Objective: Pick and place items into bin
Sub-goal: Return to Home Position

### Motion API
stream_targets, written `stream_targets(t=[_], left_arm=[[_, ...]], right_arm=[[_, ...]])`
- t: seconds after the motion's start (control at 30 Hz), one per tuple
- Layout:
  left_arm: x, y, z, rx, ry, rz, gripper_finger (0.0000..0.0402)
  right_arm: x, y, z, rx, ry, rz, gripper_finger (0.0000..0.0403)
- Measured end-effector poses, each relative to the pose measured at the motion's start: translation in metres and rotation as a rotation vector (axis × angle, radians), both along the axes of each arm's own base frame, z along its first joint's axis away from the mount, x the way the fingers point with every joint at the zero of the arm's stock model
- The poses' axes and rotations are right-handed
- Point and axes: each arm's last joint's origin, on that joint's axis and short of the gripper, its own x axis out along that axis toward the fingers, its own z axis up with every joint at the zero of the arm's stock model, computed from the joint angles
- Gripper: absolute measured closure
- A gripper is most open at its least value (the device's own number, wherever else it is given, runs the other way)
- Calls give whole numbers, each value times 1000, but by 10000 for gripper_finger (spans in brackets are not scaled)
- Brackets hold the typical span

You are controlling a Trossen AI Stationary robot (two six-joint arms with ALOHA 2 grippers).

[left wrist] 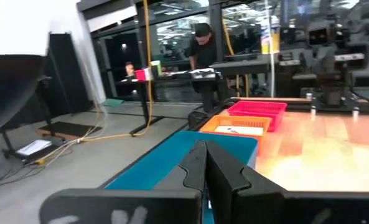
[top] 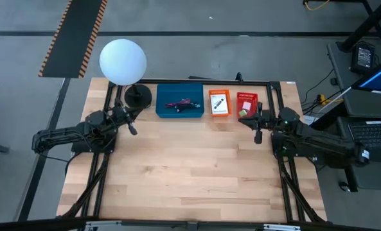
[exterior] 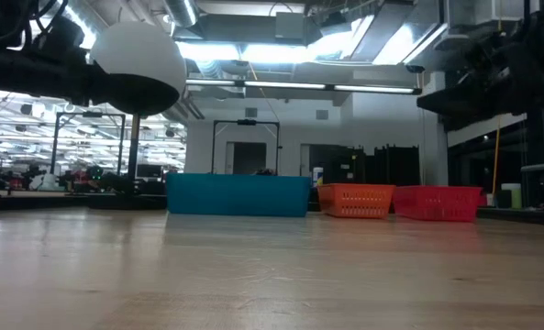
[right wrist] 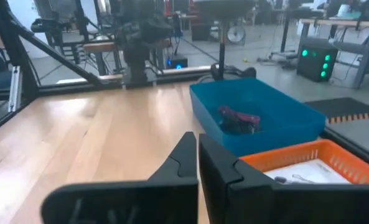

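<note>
Three bins stand in a row at the table's far edge. The blue bin [top: 180, 109] holds a pink-red item and a dark item [right wrist: 239, 118]. A white printed card [top: 220, 102] lies in the orange bin [right wrist: 308, 155]. The red bin [top: 247, 97] holds a small pale pink block and a green lump [top: 243, 113]. My left gripper [top: 133, 129] is shut and holds nothing; it hovers level, just left of the blue bin. My right gripper [top: 257, 136], also shut and holding nothing, hovers level just in front of the red bin.
A white globe lamp [top: 123, 61] on a black base [top: 137, 96] stands at the far left, close to my left gripper. Black frame rails [top: 106, 122] run along the table's sides and far edge. The bare wooden tabletop [top: 190, 173] stretches toward the near edge.
</note>
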Motion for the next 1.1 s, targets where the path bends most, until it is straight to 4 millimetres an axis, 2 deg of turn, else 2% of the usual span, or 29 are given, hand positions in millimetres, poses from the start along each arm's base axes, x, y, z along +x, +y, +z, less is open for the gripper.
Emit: stream_targets(t=[0.2, 0.7, 0.9, 1.1], left_arm=[[0, 0, 0, -16, -11, 15, 400], [0, 0, 0, -51, -33, 12, 394], [0, 0, 0, -51, -33, 12, 396], [0, 0, 0, -50, -33, 12, 397]], right_arm=[[-6, 3, -10, 15, 1, 1, 403], [-5, 9, -11, 2, 4, 57, 403], [-4, 12, -11, 102, -7, 84, 403], [-4, 12, -11, 125, -9, 81, 403]])
